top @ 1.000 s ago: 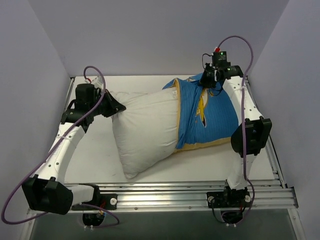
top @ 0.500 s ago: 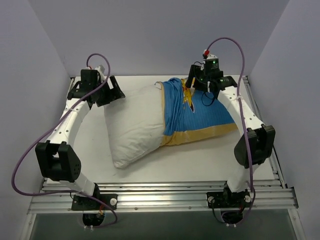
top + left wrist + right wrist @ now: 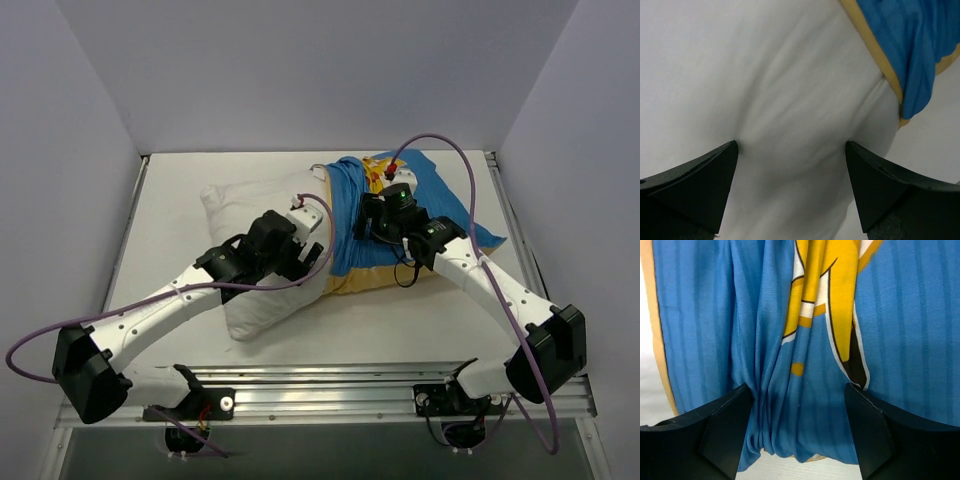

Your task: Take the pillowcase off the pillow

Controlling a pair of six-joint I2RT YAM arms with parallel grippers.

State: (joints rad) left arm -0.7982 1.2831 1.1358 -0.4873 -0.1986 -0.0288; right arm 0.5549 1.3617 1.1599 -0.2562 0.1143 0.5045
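Note:
The white pillow (image 3: 235, 215) lies slantwise on the table, its right part inside the blue pillowcase (image 3: 347, 200). The case's yellow-edged opening runs across the pillow's middle. My left gripper (image 3: 305, 260) is open over bare pillow just left of that edge. In the left wrist view its gripper (image 3: 791, 150) has both fingertips over white pillow (image 3: 765, 90), with the pillowcase (image 3: 912, 50) at the upper right. My right gripper (image 3: 368, 222) is open over the bunched case. In the right wrist view that gripper (image 3: 797, 395) straddles folds of pillowcase (image 3: 765, 340) with yellow print.
The white table (image 3: 170, 200) is walled in by pale walls at the left, back and right. An aluminium rail (image 3: 400, 385) with both arm bases runs along the near edge. Purple cables (image 3: 450, 160) loop off each arm.
Both grippers let go and opened. Both arms swung from the far corners in to the middle, over pillow and case. The pillow dropped back and shifted left.

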